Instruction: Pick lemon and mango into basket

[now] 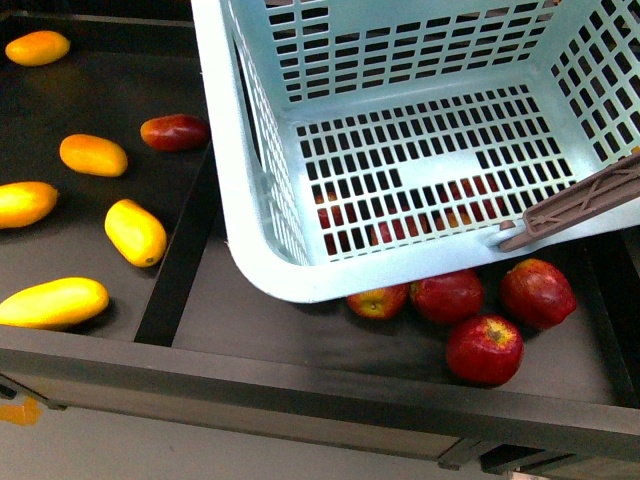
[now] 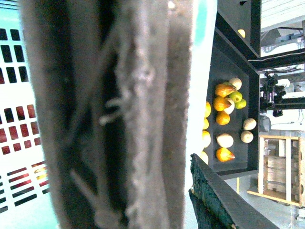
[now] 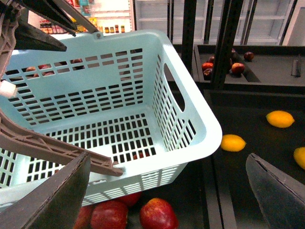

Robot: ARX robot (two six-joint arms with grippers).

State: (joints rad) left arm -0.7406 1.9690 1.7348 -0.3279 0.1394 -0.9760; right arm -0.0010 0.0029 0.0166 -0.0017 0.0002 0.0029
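One basket [image 1: 212, 100]: raised askew above red apples [image 1: 485, 350].
Right gripper [image 3: 167, 155]: released, fingers apart.
Left gripper: holding the basket.

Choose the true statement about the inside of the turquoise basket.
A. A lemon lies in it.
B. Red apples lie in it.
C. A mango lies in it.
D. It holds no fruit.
D: the basket shows only its bare slotted floor in the front and right wrist views. The red apples lie under and beside it, some of them seen through the slots.
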